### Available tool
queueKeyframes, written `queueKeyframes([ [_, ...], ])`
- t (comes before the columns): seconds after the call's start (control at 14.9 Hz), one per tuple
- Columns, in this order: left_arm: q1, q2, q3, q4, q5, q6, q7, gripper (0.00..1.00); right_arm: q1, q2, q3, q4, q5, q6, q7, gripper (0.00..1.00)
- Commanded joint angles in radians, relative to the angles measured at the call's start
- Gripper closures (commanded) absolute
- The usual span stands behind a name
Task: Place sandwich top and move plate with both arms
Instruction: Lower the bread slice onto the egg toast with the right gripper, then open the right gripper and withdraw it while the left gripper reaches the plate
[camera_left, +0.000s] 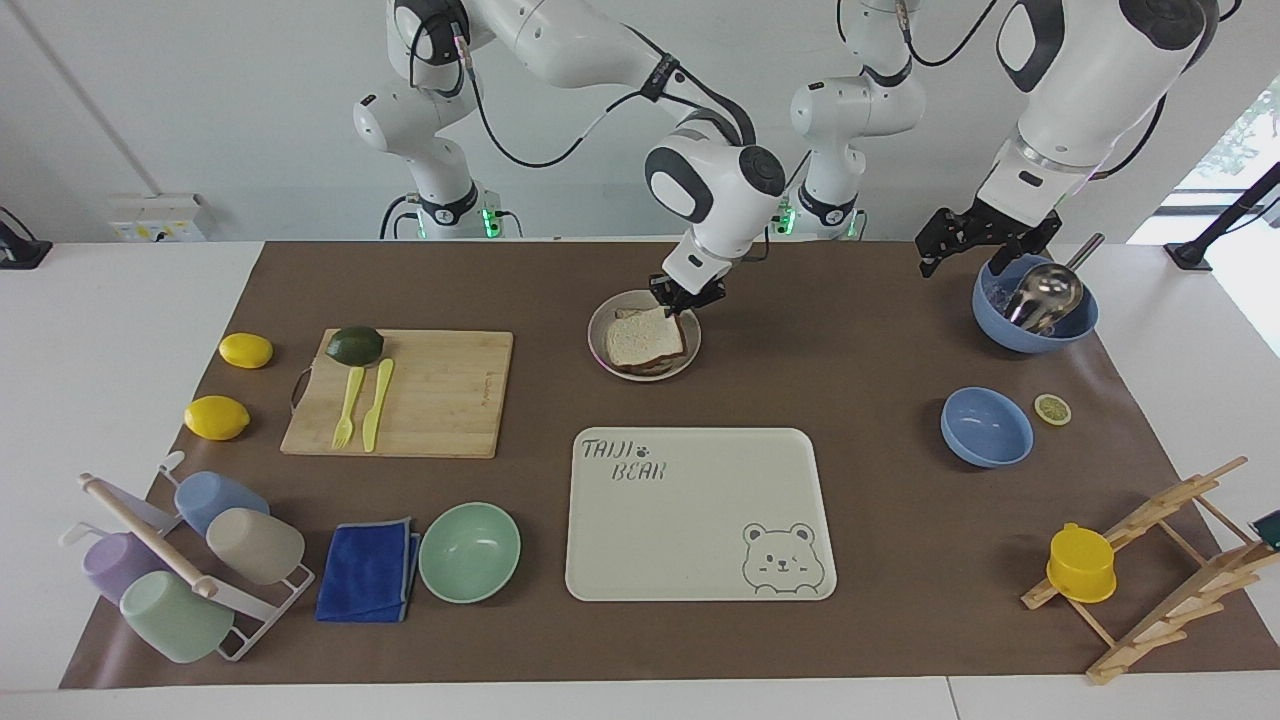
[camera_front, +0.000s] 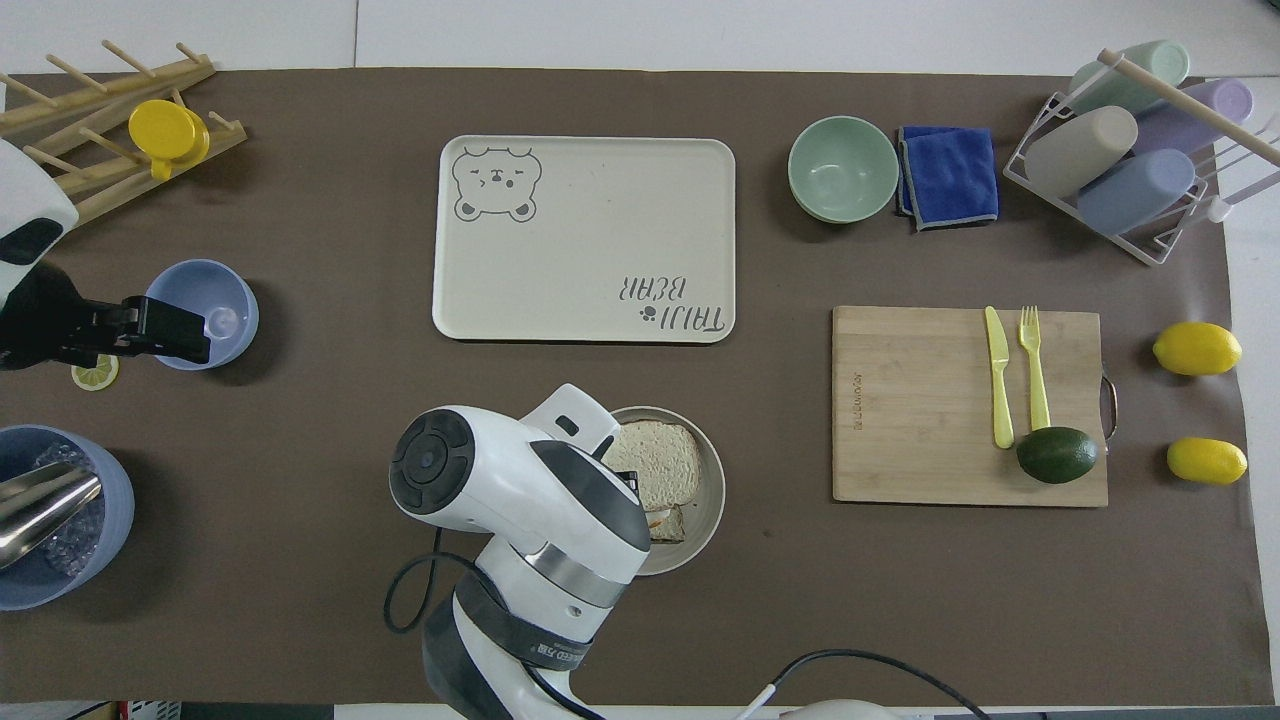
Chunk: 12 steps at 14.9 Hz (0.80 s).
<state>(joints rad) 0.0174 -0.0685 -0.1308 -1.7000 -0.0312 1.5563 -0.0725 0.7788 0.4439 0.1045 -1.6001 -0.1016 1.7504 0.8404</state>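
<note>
The sandwich top (camera_left: 643, 340) (camera_front: 660, 462), a plain bread slice, lies nearly flat on the egg toast on the small round plate (camera_left: 597, 320) (camera_front: 715, 480). A bit of the lower toast (camera_front: 668, 522) shows under it. My right gripper (camera_left: 685, 300) is at the slice's corner nearest the robots, toward the left arm's end, and is shut on it. In the overhead view that arm's wrist hides the gripper. My left gripper (camera_left: 975, 250) (camera_front: 190, 333) waits open in the air by the two blue bowls, holding nothing.
The cream bear tray (camera_left: 700, 560) lies farther from the robots than the plate. A cutting board (camera_left: 440, 400) with fork, knife and avocado is toward the right arm's end, near two lemons. A blue bowl with a ladle (camera_left: 1035, 305), a small blue bowl (camera_left: 985, 427) and a wooden rack (camera_left: 1160, 560) are toward the left arm's end.
</note>
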Motion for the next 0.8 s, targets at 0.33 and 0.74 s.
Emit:
queueKeyframes([
  [0.33, 0.007, -0.025, -0.009, -0.033, 0.016, 0.024, -0.03, 0.0, -0.145, -0.114, 0.001, -0.011, 0.02, 0.054, 0.006, 0.0],
  [0.74, -0.043, -0.082, -0.02, -0.167, 0.007, 0.1, -0.107, 0.0, -0.363, -0.264, -0.002, -0.014, 0.02, -0.119, -0.086, 0.0],
])
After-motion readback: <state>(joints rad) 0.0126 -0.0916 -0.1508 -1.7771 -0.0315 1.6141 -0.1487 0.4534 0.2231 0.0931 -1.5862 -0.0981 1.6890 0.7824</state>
